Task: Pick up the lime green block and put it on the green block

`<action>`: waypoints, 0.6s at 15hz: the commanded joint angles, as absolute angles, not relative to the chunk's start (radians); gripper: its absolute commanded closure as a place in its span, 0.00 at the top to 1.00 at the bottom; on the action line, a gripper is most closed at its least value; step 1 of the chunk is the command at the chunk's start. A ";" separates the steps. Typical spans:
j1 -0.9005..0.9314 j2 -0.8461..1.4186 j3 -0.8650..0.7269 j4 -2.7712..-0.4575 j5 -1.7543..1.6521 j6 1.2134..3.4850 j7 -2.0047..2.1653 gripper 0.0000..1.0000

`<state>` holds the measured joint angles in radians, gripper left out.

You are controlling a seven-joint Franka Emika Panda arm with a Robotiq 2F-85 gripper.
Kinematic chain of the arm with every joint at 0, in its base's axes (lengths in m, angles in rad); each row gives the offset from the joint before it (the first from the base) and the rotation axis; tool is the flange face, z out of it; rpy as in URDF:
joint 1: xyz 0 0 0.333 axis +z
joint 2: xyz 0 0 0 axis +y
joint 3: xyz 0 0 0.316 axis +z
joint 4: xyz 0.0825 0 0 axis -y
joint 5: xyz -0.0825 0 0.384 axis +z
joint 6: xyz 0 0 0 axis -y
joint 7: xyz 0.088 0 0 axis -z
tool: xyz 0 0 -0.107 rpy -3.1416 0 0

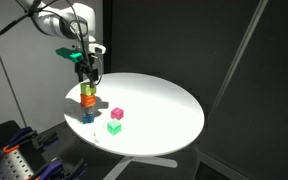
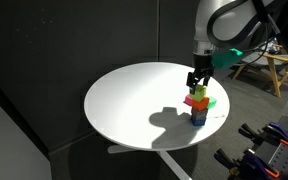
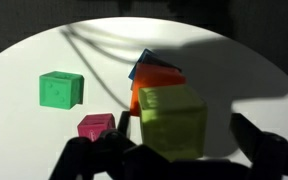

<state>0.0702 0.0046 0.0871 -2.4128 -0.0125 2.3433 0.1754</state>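
Sitting atop one orange cube [image 3: 159, 82] and one blue cube [image 3: 142, 62], the lime green block [image 3: 172, 120] is a matte, sharp-edged yellow-green cube. One green block [image 3: 61, 89] and one pink cube [image 3: 96, 125] lie separately on the smooth, round white tabletop [image 1: 164, 105]. The tool [image 1: 88, 75] hovers just above the stack, its fingers spread apart.
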 commanded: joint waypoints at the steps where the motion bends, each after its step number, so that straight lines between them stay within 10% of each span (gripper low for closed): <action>1: 0.073 0.026 0.083 -2.400 -0.042 2.357 0.206 1.00; 3: 0.074 0.032 0.082 -2.400 -0.046 2.364 0.203 1.00; 4: 0.075 0.033 0.082 -2.403 -0.047 2.371 0.201 0.75; 9: 0.074 0.012 0.081 -2.412 -0.046 2.367 0.193 0.40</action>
<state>0.0702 0.0307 0.0867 -2.4115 -0.0234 2.3693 0.1754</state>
